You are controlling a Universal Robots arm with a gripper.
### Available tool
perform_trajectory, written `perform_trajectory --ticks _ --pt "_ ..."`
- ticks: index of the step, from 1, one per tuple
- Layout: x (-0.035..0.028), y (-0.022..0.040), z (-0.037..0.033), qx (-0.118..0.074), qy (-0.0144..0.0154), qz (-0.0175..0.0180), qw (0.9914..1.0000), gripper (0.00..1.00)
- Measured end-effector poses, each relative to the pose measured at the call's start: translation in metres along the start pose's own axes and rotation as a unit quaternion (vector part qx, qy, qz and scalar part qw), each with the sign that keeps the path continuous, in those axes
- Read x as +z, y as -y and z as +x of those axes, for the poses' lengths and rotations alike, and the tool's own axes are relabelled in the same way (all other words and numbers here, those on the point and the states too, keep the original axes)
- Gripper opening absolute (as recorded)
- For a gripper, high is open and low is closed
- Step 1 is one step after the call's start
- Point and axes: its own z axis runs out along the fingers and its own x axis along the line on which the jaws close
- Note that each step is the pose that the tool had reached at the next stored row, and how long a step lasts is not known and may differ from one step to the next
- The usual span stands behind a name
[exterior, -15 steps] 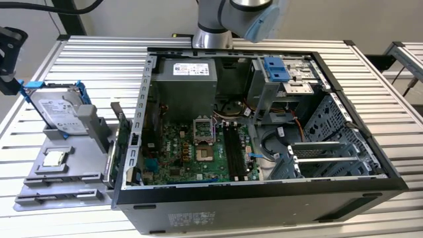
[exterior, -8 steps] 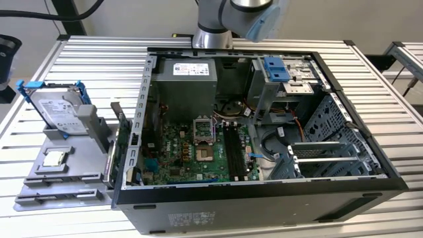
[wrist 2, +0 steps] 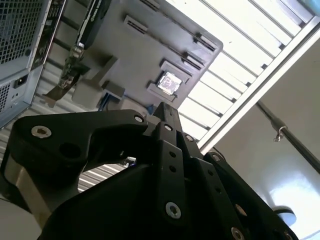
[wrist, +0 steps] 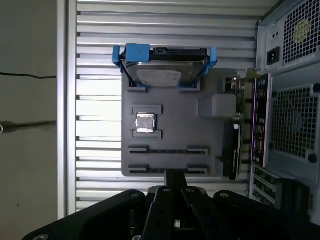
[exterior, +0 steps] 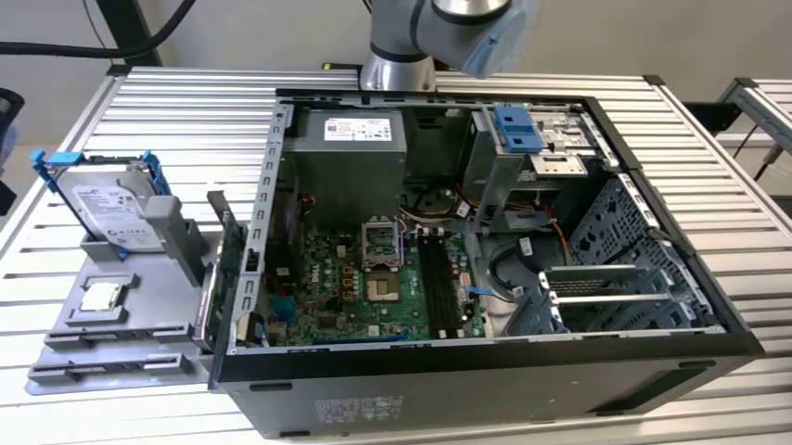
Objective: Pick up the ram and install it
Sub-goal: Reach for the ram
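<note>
My gripper [wrist: 175, 176] is closed. In both wrist views its black fingers [wrist 2: 166, 117] meet in one narrow tip, and I see nothing held between them. It hangs well above the grey tray [wrist: 172, 107], with the tip over the tray edge by the two long holders [wrist: 167, 150], touching nothing.

On the exterior view's left, the tray lies on the ribbed metal table [exterior: 185, 111], just beside the open computer case [exterior: 495, 357]. The hard drive [wrist: 165, 72] stands in its blue frame at the tray's far end. The small square chip [wrist: 145, 122] lies flat in its pocket nearer the middle, between the drive and the long holders.

I cannot tell whether the ram is on the tray, in the two long holders, or inside the case. Long dark strips show at the slots on the motherboard [exterior: 359, 297], just to the exterior view's right of the processor socket [exterior: 381, 264], but I cannot say for sure whether any of them is a stick or a bare slot, or whether anything is fully seated there.

The arm [exterior: 427, 28] rises at the far side of the case.
</note>
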Motion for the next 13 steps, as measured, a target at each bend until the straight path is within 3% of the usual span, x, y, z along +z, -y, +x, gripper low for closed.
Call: perform_trajectory --ticks 7,13 --pt "-0.0008 0.018 0.0001 0.0 0.0 0.0 1.0 0.0" --pt "-0.0009 0.0187 0.0003 -0.001 -0.0001 0.0 1.0 0.0"
